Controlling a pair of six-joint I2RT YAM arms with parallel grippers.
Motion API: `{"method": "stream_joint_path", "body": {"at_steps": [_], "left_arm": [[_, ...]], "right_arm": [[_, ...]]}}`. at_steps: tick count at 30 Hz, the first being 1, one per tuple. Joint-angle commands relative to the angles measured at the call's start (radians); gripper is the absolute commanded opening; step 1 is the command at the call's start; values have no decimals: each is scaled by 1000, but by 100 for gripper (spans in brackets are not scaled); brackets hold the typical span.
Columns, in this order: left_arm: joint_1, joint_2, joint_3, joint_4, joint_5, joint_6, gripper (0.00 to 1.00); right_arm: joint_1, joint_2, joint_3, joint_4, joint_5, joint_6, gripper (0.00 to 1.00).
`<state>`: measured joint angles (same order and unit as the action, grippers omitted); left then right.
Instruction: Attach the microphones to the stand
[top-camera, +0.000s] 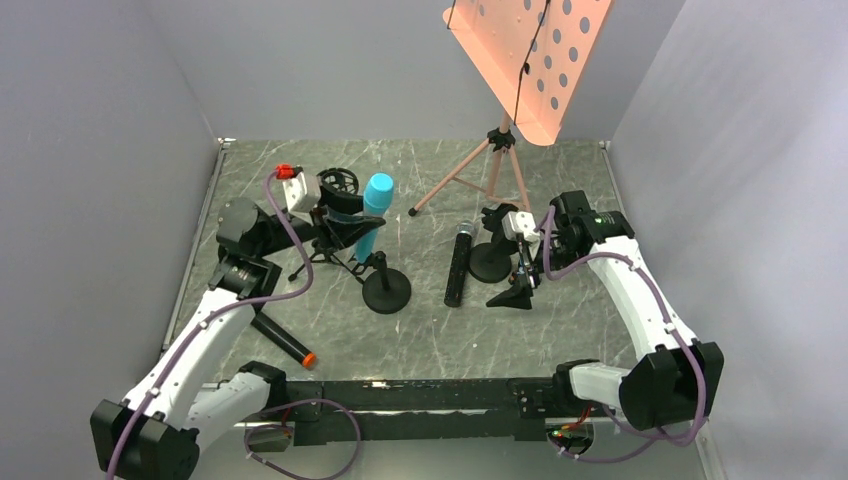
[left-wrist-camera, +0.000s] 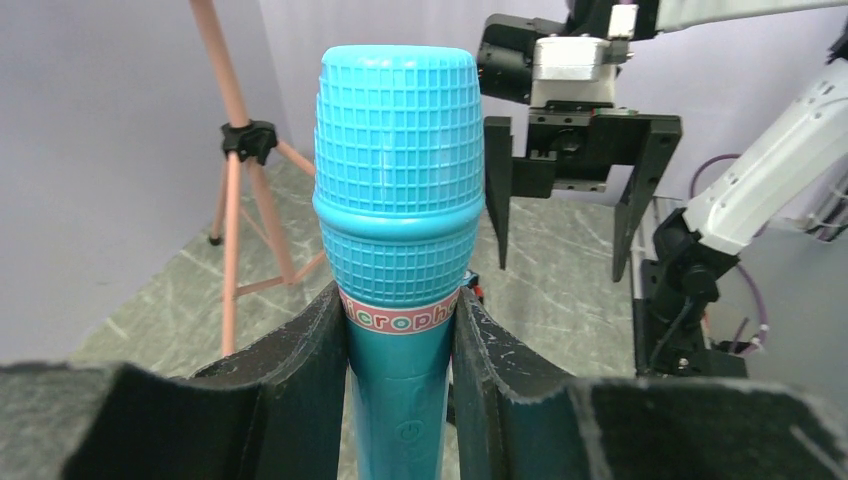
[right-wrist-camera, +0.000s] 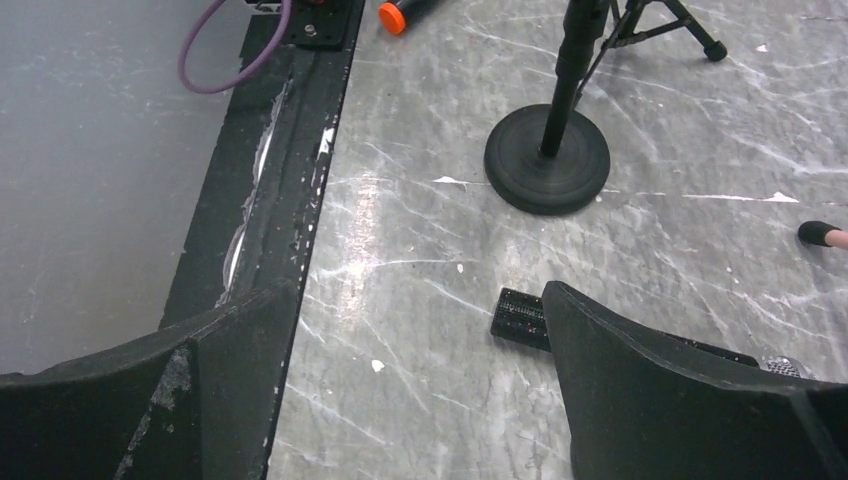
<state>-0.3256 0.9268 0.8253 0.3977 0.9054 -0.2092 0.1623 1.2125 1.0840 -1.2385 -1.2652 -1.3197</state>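
Observation:
My left gripper (top-camera: 352, 224) is shut on the teal-blue microphone (top-camera: 372, 215), holding it nearly upright with its head up, just below the head band (left-wrist-camera: 398, 200). The mic's lower end is close to the top of a black stand with a round base (top-camera: 386, 293); I cannot tell if they touch. The black microphone with the silver mesh head (top-camera: 459, 265) lies flat mid-table. My right gripper (top-camera: 518, 285) is open and empty, pointing mostly sideways just right of that mic, whose end (right-wrist-camera: 520, 315) shows beside my right finger. The black microphone with the orange-red end (top-camera: 283, 340) lies at the near left.
A second round-base stand (top-camera: 492, 262) is by the right gripper. A small black tripod stand (top-camera: 318, 252) with a ring holder (top-camera: 338, 182) stands at the left. A pink music stand (top-camera: 530, 60) on tripod legs (top-camera: 470, 170) is at the back. Grey walls enclose the table.

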Motion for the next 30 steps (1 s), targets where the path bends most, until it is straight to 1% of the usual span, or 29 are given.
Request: {"method": "stream_joint_path", "body": {"at_steps": [1,4,7,9,13,17,24,30], "left_arm": [[-29,34,50,143,53,-57,0],[-33,58,38,161,50,-44,0],[-33,79,25,140,39,-2,0],[-33,89,22,105,34,31,0],[-33,72,30,-46,27,140,0],[-33,67,27,-117,44,178,0],[-33,69,-41,-108,50,194,0],[-33,74,-80,-103,39,187,0]], "right_arm": [[15,2,25,-2,-47,-37,100],[24,8,24,6,-49,-27,100],[31,13,16,3,-52,-30,100],[33,13,7,5,-50,-30,100],[36,1,-18,28,-42,-10,100],[35,-8,-37,67,-42,22,100],[36,9,-21,35,-43,-3,100],[35,0,-34,59,-38,18,100]]}}
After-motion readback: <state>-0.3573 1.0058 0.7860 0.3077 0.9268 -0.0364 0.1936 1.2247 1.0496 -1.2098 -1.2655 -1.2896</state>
